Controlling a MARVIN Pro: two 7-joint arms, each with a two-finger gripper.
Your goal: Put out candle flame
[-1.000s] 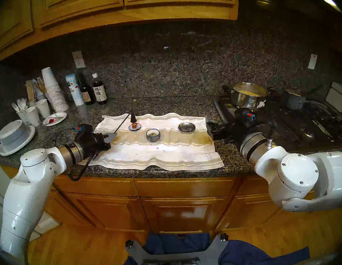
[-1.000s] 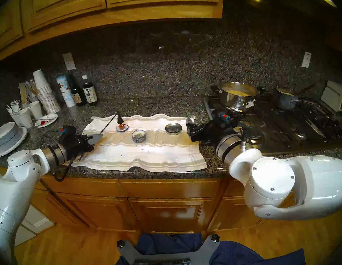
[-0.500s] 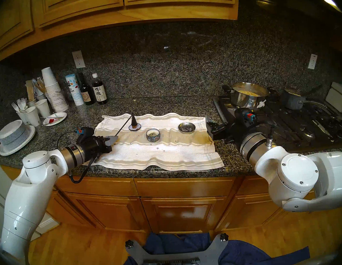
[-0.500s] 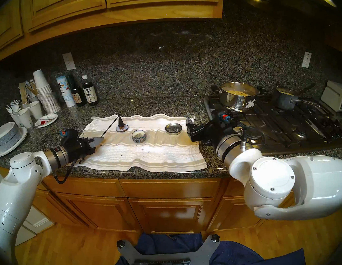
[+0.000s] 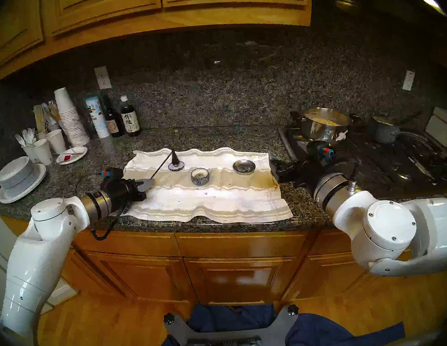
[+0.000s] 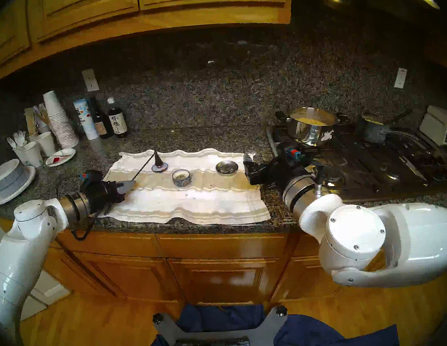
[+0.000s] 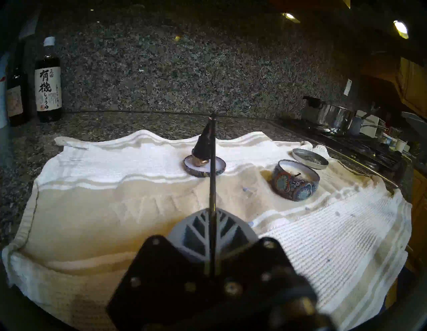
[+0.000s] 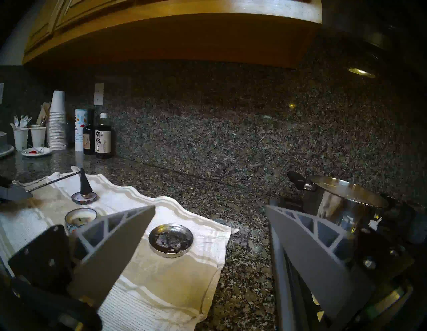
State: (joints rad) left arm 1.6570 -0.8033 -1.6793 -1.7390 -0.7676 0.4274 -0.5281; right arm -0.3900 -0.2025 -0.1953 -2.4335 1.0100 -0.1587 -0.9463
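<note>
My left gripper (image 5: 147, 184) is shut on the thin rod of a black candle snuffer (image 5: 160, 168). The snuffer's cone (image 5: 174, 159) stands tilted on a small blue-rimmed dish (image 5: 176, 167) on the towel. In the left wrist view a copper-coloured piece (image 7: 200, 162) peeks out under the cone (image 7: 204, 145). A patterned candle tin (image 5: 200, 176) with white wax and a dark wick (image 7: 297, 175) sits to the right of the dish. I see no flame. My right gripper (image 5: 275, 168) is open and empty at the towel's right edge.
A white towel (image 5: 206, 204) covers the counter's middle, with a round silver lid (image 5: 244, 166) on it. The stove (image 5: 376, 162) with a steel pot (image 5: 325, 124) is at the right. Bottles (image 5: 130, 120), stacked cups (image 5: 70, 119) and plates (image 5: 17, 179) stand at the left.
The left gripper has lowered the snuffer: the cone came down from above the orange-copper piece and now covers most of it on the dish. The right arm has not moved.
</note>
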